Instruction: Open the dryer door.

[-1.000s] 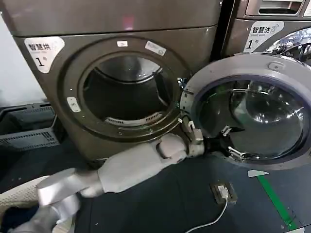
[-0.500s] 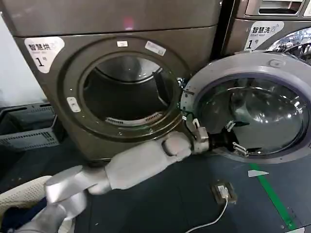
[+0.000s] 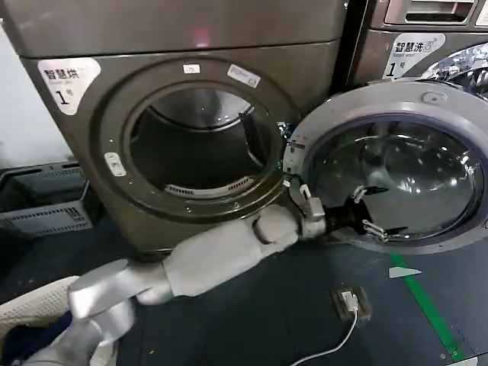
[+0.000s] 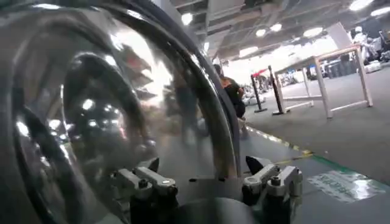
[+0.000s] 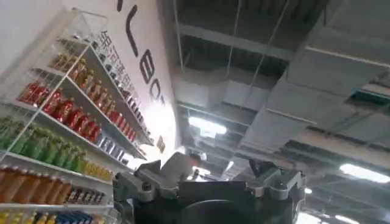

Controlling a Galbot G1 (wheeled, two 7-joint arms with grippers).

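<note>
Change: your left tool is easing back slightly — the dryer door is hanging swung wide.
Tool: fingers apart, gripping nothing, at the door's lower glass.
Relation: door is lying right of the drum opening — left arm nearer.

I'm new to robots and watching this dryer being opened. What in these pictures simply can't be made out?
- Head view: the drum depths are dark, so any contents are unclear.
- Head view: the dryer door is cut off by the picture's right edge.
- Left wrist view: the left gripper sits open at the door glass; contact cannot be told.
- Right wrist view: the right gripper points up toward the ceiling; what lies below it is hidden.
</note>
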